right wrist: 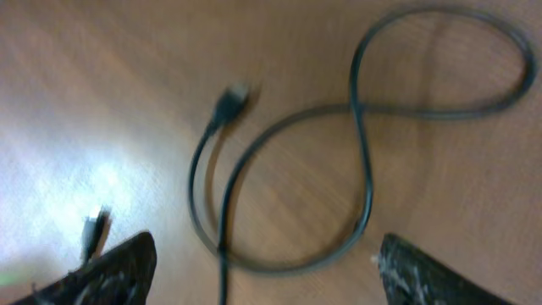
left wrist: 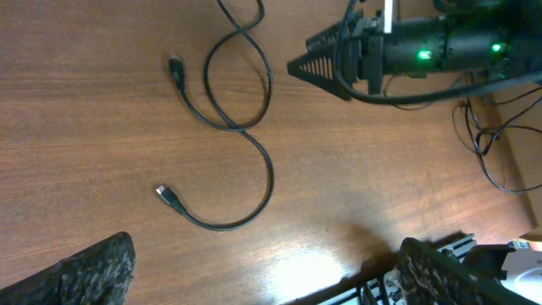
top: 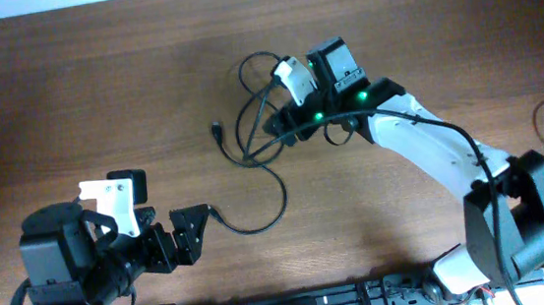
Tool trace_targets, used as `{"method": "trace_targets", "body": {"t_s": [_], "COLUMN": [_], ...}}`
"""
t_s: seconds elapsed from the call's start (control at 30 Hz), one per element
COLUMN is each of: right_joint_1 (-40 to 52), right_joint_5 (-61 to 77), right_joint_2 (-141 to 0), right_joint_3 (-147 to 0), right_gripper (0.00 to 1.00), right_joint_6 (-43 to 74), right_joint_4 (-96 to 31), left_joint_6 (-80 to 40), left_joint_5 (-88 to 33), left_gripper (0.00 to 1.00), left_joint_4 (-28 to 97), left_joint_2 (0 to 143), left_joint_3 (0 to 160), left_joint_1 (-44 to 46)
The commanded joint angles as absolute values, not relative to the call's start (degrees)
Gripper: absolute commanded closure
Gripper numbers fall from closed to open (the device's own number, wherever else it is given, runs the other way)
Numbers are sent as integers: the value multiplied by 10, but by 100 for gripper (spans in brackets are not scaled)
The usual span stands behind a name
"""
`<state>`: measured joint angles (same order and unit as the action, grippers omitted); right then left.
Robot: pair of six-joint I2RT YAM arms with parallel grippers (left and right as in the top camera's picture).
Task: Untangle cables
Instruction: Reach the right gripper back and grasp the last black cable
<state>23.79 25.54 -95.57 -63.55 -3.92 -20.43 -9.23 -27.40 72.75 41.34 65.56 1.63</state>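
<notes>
**Both grippers open, cables crossed between them**

My right gripper (top: 280, 127) hangs over the loops at upper centre of the overhead view. Its fingers (right wrist: 110, 271) are wide apart with nothing pinched, and one strand of the cables (right wrist: 364, 169) runs down between them from a figure-eight. My left gripper (top: 203, 233), lower left, is also spread and empty, and a plug (top: 214, 215) lies just off its tips. I judge the best move is for my right to close on one strand only, beside the crossing (left wrist: 246, 129), and hold it down. My left should then take the cord just behind that plug and draw it slowly toward the lower left, so the tail slides free rather than cinching.
</notes>
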Motion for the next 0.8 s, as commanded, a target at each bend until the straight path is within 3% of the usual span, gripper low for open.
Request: {"method": "trace_targets", "body": {"t_s": [0.0,0.1,0.17,0.37,0.43,0.57,0.73,0.77], "right_joint_1": [241,241,242,251,251,251,251,251], "right_joint_5": [252,230,232,233,233,215,201,201], "right_joint_2": [-986,-1012,-1034,-1079,-1090,-1119,-1153,-1159], "right_joint_3": [-635,-635,-635,-635,-635,-635,-635,-635], "right_gripper": [16,14,1,1,11,22,23,32], "right_joint_6": [-42,-42,-42,-42,-42,-40,-40,-40], "right_joint_4": [-127,-73,-62,-34,-10,21,33,34], "left_joint_6": [-94,-93,-93,-93,-93,-93,-93,-93], "left_joint_5": [-283,-283,-283,-283,-283,-283,-283,-283], "left_gripper": [1,1,1,1,1,1,1,1], "left_joint_4": [724,722,715,705,706,705,705,705], "left_joint_2": [413,413,413,413,413,413,413,413], "left_joint_3": [655,655,655,655,655,655,655,655], "left_joint_1": [13,13,13,13,13,13,13,13]}}
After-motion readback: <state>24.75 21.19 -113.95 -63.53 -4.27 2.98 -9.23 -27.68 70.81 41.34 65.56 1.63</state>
